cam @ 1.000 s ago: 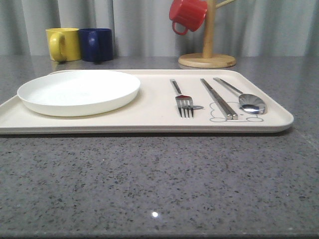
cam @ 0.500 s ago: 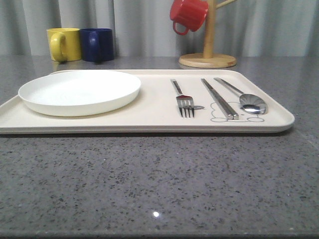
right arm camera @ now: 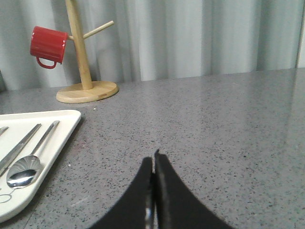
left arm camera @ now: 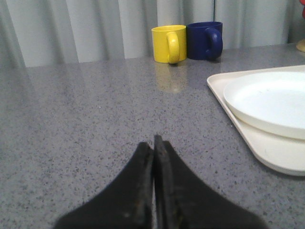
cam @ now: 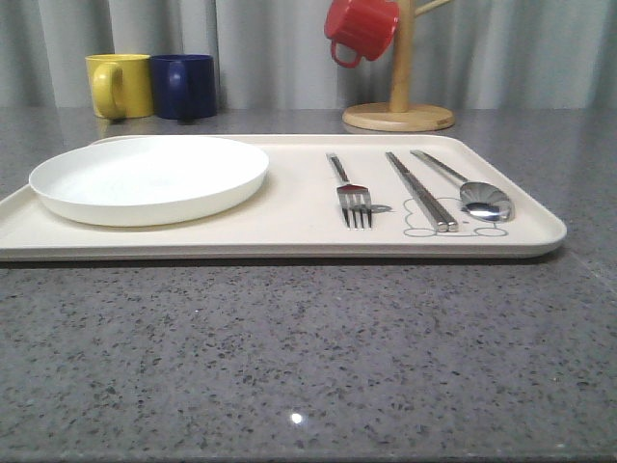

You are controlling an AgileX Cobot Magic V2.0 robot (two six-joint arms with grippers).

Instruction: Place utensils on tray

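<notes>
This looks like a staged kitchen or dining setup rather than a lived-in home: a speckled grey stone-like countertop (cam: pixel 308 347) stands before a plain pale curtain (cam: pixel 280 48) that closes off the whole background. Tableware gives the domestic feel, with a yellow mug (cam: pixel 120 85) and a dark blue mug (cam: pixel 185 86) side by side, and a red mug (cam: pixel 361 29) hung on a wooden mug tree (cam: pixel 398 96). A cream tray (cam: pixel 289 227) carries a white plate (cam: pixel 149 178) and metal cutlery (cam: pixel 424 188).
</notes>
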